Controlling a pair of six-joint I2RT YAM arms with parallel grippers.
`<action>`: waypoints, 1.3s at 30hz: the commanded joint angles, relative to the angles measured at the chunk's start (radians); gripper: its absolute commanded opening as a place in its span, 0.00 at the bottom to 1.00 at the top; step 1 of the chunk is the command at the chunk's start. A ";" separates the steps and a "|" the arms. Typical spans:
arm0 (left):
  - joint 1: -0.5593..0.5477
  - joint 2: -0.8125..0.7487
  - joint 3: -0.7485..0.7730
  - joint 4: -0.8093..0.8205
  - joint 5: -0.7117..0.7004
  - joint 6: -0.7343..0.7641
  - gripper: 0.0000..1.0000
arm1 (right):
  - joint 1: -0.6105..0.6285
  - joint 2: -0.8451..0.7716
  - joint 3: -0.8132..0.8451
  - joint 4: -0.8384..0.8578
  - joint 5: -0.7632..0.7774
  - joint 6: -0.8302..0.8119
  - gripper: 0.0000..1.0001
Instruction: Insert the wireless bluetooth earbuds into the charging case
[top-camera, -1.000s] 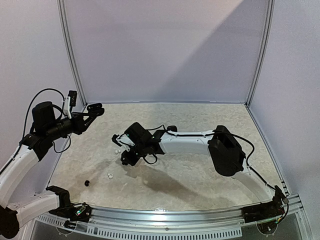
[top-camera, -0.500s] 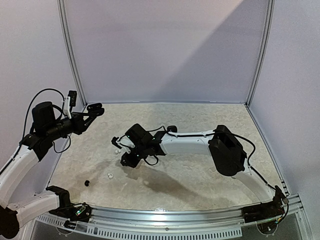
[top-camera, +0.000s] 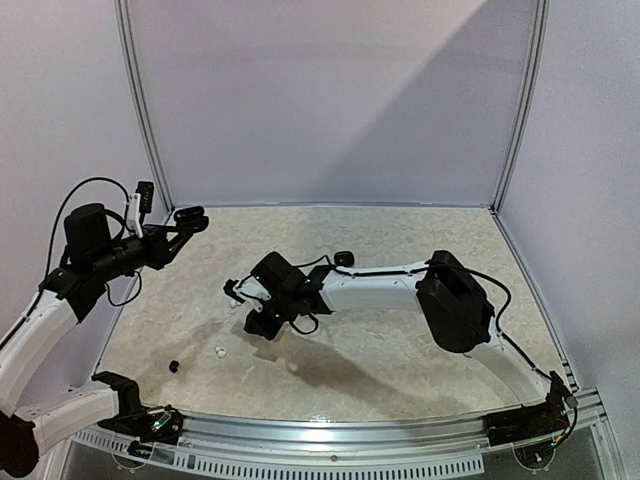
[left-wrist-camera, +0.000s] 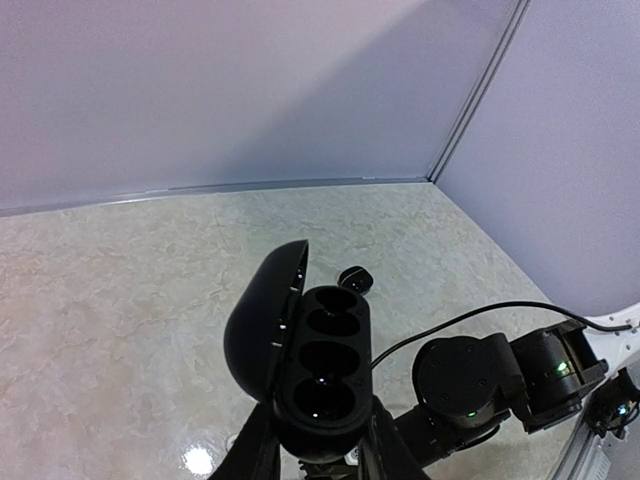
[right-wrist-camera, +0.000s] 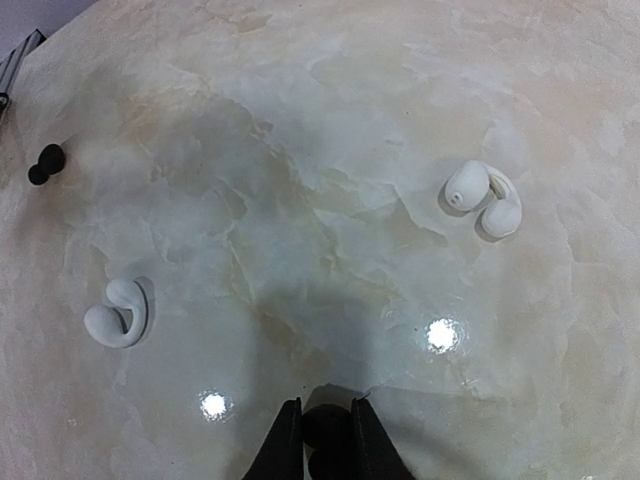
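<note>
The pale marbled table (top-camera: 400, 350) is smooth and glossy enough to catch lamp glare. The left jaws are clamped on the bottom of the charging case (left-wrist-camera: 322, 375), a shiny black pebble shape. It's held up over the table's left side with the lid flipped open and the wells exposed, I'd guess so a bud can go straight in. The right jaws are low over the table, nearly closed, pinching what looks like a black earbud (right-wrist-camera: 322, 428). A white earbud (right-wrist-camera: 482, 198), a second white one (right-wrist-camera: 120, 312) and a loose black one (right-wrist-camera: 45, 163), all curvy little beans, lie on the table well apart.
</note>
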 joint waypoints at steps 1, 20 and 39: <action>0.013 -0.007 -0.014 0.017 0.014 0.003 0.00 | -0.005 -0.047 -0.037 -0.087 -0.007 -0.008 0.12; -0.046 0.021 0.006 0.015 0.176 0.128 0.00 | -0.101 -0.563 -0.776 -0.069 0.206 0.118 0.06; -0.063 0.037 0.025 0.014 0.174 0.155 0.00 | -0.102 -0.599 -0.861 -0.047 0.284 0.299 0.28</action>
